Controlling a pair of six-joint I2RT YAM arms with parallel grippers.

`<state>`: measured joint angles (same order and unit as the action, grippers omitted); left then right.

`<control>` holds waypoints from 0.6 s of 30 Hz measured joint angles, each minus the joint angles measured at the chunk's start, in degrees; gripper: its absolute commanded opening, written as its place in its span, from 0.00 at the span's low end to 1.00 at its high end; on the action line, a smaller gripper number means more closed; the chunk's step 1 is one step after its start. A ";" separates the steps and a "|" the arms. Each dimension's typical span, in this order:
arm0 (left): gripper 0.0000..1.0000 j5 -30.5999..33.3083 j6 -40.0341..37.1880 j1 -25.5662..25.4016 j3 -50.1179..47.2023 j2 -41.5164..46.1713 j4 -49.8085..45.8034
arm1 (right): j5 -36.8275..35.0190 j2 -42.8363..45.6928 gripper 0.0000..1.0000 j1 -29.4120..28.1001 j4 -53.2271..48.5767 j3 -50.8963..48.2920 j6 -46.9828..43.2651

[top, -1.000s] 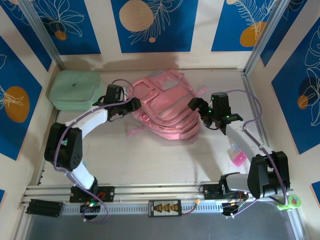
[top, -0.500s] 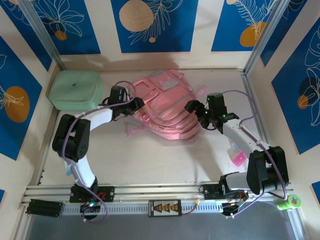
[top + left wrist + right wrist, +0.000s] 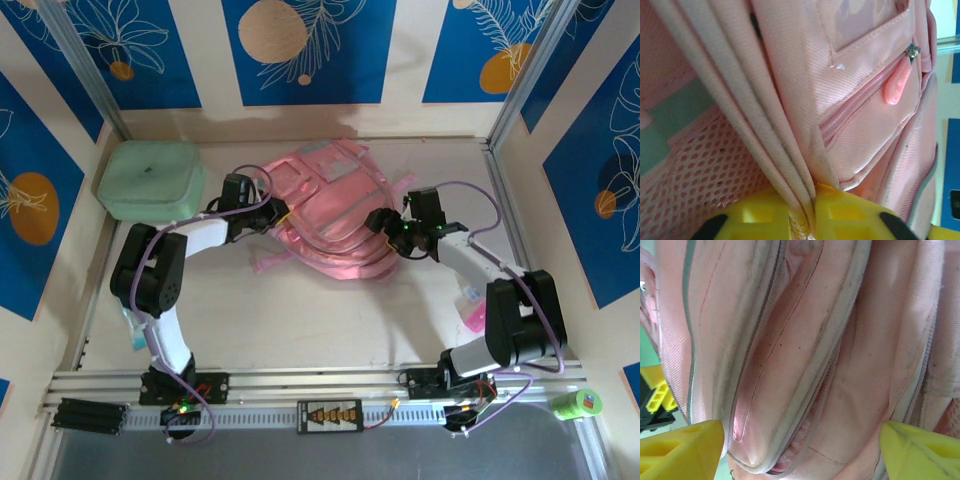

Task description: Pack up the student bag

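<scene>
The student bag [image 3: 335,205], a large soft pink backpack, lies flat in the middle of the table. My left gripper [image 3: 274,213] is at its left edge. In the left wrist view this left gripper [image 3: 810,220] is shut, its yellow fingers [image 3: 750,217] pinching a fold of the bag's piped seam [image 3: 790,165], beside a zipped pocket with a pink puller [image 3: 896,86]. My right gripper [image 3: 381,221] is at the bag's right edge. In the right wrist view the right gripper [image 3: 800,450] is open, with the bag's zipped folds [image 3: 805,390] bulging between its wide-apart fingertips [image 3: 682,446].
A mint green rounded case [image 3: 150,180] sits at the back left against the wall. A small pink item [image 3: 478,318] lies on the table by the right arm. A green tape roll [image 3: 580,404] rests at the near right corner. Patterned walls close in three sides.
The right gripper has slid left and down onto the bag's right edge. The left arm's elbow has swung inward while its gripper stays at the bag's left edge.
</scene>
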<state>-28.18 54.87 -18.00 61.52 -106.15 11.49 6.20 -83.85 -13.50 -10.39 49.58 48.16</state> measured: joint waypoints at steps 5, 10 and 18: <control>0.00 0.00 0.63 0.00 -1.38 1.07 1.38 | 1.14 -4.09 0.69 -0.22 -0.28 5.07 -2.97; 0.00 1.01 1.73 0.00 -4.37 5.92 1.57 | 1.95 -9.31 0.64 -0.22 -1.90 10.51 -5.70; 0.00 3.02 6.51 -0.17 -9.88 12.13 2.78 | 5.16 -21.05 0.60 0.50 -6.40 24.85 -10.69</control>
<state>-25.17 61.39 -18.17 51.64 -94.02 14.26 11.35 -104.90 -12.99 -16.80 74.43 37.47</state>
